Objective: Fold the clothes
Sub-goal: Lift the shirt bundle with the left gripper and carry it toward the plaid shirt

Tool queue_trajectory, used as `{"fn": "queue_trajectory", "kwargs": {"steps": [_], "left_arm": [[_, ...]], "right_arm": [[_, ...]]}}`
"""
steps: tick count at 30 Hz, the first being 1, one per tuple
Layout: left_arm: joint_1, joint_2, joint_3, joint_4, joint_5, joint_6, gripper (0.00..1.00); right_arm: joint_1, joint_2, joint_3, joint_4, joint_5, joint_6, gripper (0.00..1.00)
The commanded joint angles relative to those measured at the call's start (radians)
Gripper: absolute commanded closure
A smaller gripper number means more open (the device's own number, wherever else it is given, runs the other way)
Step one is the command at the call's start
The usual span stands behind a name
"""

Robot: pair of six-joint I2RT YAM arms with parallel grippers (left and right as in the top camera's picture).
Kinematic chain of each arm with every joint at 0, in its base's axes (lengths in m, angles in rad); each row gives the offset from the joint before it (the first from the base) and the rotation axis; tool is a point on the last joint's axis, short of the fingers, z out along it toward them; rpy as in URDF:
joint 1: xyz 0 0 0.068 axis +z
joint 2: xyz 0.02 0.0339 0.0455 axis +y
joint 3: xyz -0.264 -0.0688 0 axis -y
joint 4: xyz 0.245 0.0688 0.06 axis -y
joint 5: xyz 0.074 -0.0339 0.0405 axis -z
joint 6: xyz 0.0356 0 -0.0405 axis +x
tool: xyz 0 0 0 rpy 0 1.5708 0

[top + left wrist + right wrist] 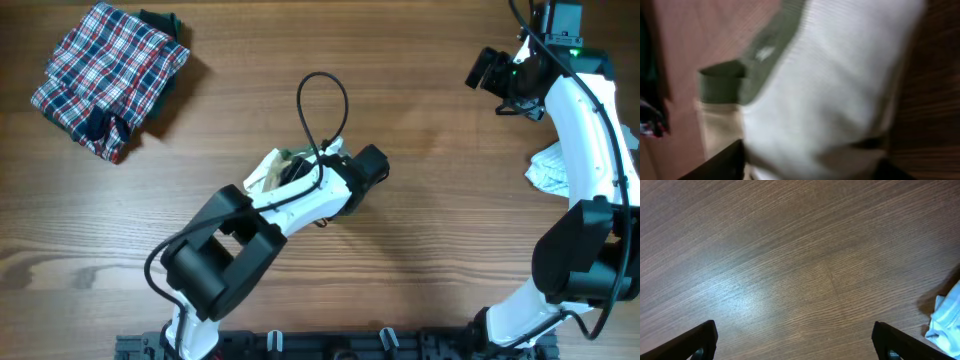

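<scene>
A cream-white top [262, 177] with tan parts and an olive edge [291, 156] lies bunched mid-table, mostly under my left arm. My left gripper [288, 170] is down on it. In the left wrist view, which is blurred, the cream top [830, 85] fills the frame, with its olive collar [735, 82] and a tan part [720, 130]. My left gripper [810, 171] has its jaws wide apart and cloth lying between them. A pale blue striped garment [548, 168] lies at the right edge, seen also as a pale cloth corner [946, 317]. My right gripper [487, 70] [795, 345] hangs open over bare wood.
A folded red-and-blue plaid garment [110, 75] sits at the back left on something dark green [165, 22]. A black cable [322, 100] loops up from the left arm. The right arm's links [580, 150] stand over the striped garment.
</scene>
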Motion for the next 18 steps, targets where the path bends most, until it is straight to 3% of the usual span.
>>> {"fn": "queue_trajectory", "kwargs": {"steps": [1, 4, 5, 8, 18], "left_arm": [[0.005, 0.034, -0.014, 0.008, 0.039, -0.002, 0.38], [0.006, 0.034, -0.014, 0.021, 0.039, -0.002, 0.49], [0.009, 0.034, -0.014, 0.026, 0.039, -0.002, 0.57], [0.028, 0.034, -0.014, 0.03, 0.039, -0.002, 0.96], [0.102, 0.029, 0.014, 0.057, -0.057, -0.003, 0.96]], "right_arm": [[0.0, -0.025, 0.014, -0.001, 0.016, -0.016, 0.0], [0.0, -0.025, 0.014, -0.002, 0.016, -0.016, 0.0], [0.0, -0.025, 0.014, -0.004, 0.016, -0.016, 0.0], [0.0, -0.025, 0.014, -0.006, 0.016, -0.017, 0.0], [0.0, -0.025, 0.014, -0.008, 0.016, -0.016, 0.0]]}}
